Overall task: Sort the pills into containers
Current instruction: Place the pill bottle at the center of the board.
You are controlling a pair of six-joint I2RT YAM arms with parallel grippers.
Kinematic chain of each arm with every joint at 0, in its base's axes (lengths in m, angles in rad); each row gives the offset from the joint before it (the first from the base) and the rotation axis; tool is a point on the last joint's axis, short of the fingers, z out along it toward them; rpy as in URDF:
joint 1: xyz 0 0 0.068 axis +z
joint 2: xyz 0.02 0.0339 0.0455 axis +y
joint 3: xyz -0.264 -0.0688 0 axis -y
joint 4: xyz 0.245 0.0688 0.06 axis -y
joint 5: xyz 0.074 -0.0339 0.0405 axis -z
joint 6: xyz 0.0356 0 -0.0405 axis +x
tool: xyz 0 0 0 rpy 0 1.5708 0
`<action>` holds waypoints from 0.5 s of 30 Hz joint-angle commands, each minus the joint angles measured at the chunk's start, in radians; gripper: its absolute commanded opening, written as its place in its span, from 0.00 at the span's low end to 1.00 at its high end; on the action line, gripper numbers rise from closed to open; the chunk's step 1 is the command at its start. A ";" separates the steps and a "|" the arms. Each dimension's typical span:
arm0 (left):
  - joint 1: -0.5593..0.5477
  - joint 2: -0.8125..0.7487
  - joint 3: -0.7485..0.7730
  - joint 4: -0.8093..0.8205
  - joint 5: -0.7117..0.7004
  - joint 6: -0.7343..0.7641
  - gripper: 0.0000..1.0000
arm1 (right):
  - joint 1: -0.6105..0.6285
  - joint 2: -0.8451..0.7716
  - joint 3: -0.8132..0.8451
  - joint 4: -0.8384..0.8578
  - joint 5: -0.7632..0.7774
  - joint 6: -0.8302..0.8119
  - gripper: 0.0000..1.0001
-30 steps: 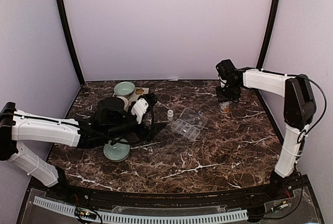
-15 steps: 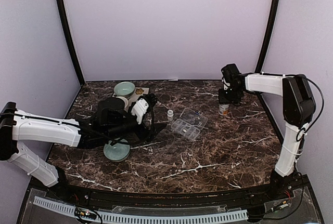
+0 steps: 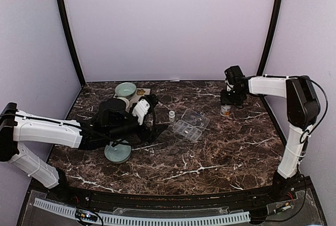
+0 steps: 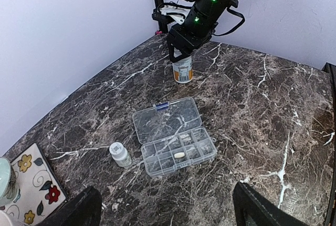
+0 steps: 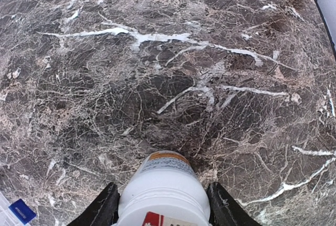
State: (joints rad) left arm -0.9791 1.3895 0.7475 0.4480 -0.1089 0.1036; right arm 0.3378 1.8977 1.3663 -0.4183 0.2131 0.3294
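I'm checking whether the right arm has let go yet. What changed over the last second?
The right tool shifted slightly rightward in the top view, its fingers flanking the standing orange-labelled bottle; whether it grips is unclear. The bottle, the left tool, open and empty, and the pill organiser stayed put.

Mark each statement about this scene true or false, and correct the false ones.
1. The organiser has its lid open. True.
2. The left gripper holds the small bottle. False: its jaws are wide open and empty, and the bottle stands apart, beside the organiser.
3. The right gripper has a finger on each side of the large bottle. True.
4. The large bottle lies on its side. False: it stands upright.
5. A pill lies in one organiser compartment. True.
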 commanded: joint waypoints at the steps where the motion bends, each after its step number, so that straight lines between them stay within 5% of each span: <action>1: 0.005 -0.006 -0.016 0.032 0.010 -0.015 0.89 | -0.004 -0.048 -0.034 0.011 -0.001 0.012 0.55; 15: 0.012 -0.009 -0.014 0.033 0.005 -0.028 0.92 | -0.003 -0.144 -0.088 0.034 0.023 0.009 0.60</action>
State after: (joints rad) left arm -0.9768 1.3895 0.7452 0.4492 -0.1089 0.0914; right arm 0.3378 1.7878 1.3098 -0.4103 0.2195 0.3313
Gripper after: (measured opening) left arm 0.912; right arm 0.593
